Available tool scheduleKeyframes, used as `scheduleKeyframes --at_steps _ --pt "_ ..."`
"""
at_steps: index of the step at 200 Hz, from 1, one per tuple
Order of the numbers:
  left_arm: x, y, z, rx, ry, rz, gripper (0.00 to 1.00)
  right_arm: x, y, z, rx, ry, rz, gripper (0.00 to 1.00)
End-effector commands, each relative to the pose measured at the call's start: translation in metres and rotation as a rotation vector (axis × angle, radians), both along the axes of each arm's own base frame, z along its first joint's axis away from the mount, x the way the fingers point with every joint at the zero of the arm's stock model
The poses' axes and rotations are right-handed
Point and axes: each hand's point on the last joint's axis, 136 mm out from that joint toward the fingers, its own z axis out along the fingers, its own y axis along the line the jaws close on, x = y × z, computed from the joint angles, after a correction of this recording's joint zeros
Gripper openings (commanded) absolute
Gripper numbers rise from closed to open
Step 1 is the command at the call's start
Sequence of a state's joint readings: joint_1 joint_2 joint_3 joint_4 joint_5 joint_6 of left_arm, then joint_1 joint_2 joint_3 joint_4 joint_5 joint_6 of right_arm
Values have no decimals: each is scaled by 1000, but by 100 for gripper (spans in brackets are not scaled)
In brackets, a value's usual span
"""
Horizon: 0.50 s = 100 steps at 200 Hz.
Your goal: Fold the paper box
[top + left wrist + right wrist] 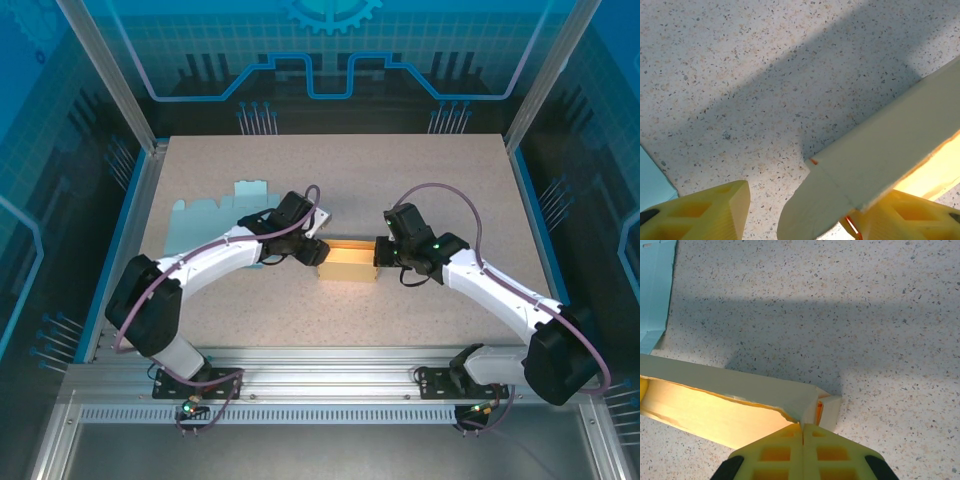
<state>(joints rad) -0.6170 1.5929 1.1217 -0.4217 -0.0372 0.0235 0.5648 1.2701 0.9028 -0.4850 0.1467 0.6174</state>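
The yellow paper box [345, 265] lies in the middle of the desk [420, 170], between both arms, with a pale blue sheet [212, 216] behind the left one. The left pincer [807, 205] stands released, fingers astride the box's end flap; the right pincer [802, 427] is clenched tight at the other end

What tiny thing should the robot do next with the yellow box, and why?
Probably close the left jaws on the end flap of the pale yellow paper box: they stand open with the flap between them, while the right jaws are shut on the other end, steadying it.
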Motion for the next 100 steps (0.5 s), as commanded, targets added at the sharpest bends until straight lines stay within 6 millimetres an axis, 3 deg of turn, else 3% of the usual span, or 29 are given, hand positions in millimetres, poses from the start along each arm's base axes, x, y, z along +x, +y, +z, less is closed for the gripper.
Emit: scheduleKeyframes --at_steps 1,48,100 --pt "0 7 20 -8 -31 35 60 -10 3 -11 -22 43 23 0" --pt "0 13 45 -10 -94 36 60 -10 3 -10 -22 41 23 0" --pt "-8 23 31 88 -36 -9 53 -10 3 -11 -24 42 24 0"
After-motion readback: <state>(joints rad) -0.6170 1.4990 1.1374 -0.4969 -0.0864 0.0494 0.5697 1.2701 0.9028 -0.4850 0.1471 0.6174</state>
